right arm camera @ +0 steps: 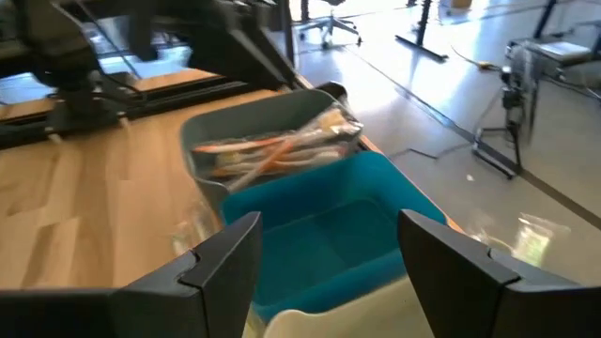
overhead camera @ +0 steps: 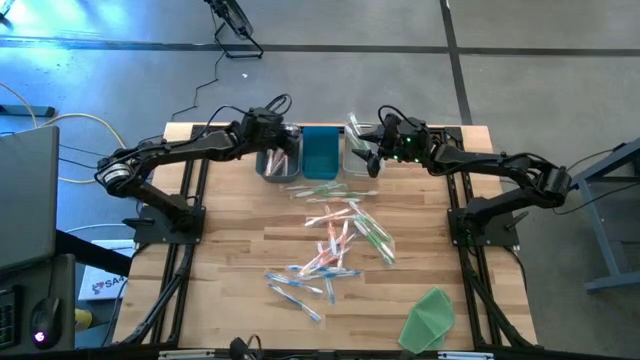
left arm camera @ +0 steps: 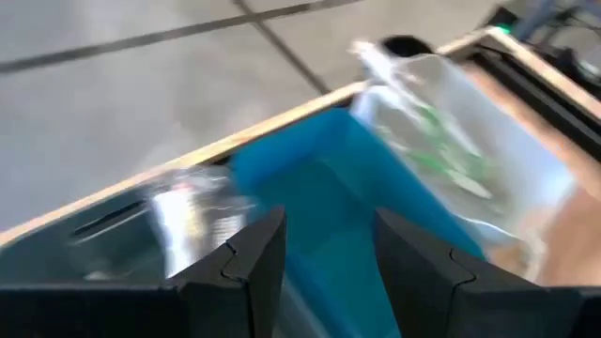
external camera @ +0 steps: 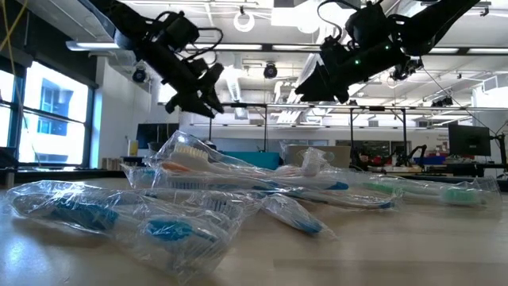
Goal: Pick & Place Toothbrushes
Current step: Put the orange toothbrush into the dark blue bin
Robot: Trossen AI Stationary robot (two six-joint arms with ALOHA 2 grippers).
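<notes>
Item, toothbrushes: wrapped in clear plastic, pink/orange, light blue and green, lying scattered over the middle of the wooden table, some overlapping, a looser blue group sitting nearer the front edge; in the low view they are filling the foreground as a crinkled heap. Item, three bins standing side by side at the back edge — a grey bin holding orange-handled brushes, a blue bin in the middle showing a bare blue floor in the right wrist view, and a clear bin with green brushes in it. Item, left gripper: hovering above the grey bin and the edge of the blue one, its fingers standing apart with nothing between them. Item, right gripper: hovering over the clear bin beside the blue one, fingers spread wide and holding nothing. Both arms are reaching in from the table's sides over the bins, well clear of the scattered pile. Item, green cloth-like sheet: lying crumpled near the front right corner, apart from the brushes. Item, surroundings: a laptop and cables lying off the table's left side, grey floor beyond the back edge, office furniture showing behind the table in the low view.
</notes>
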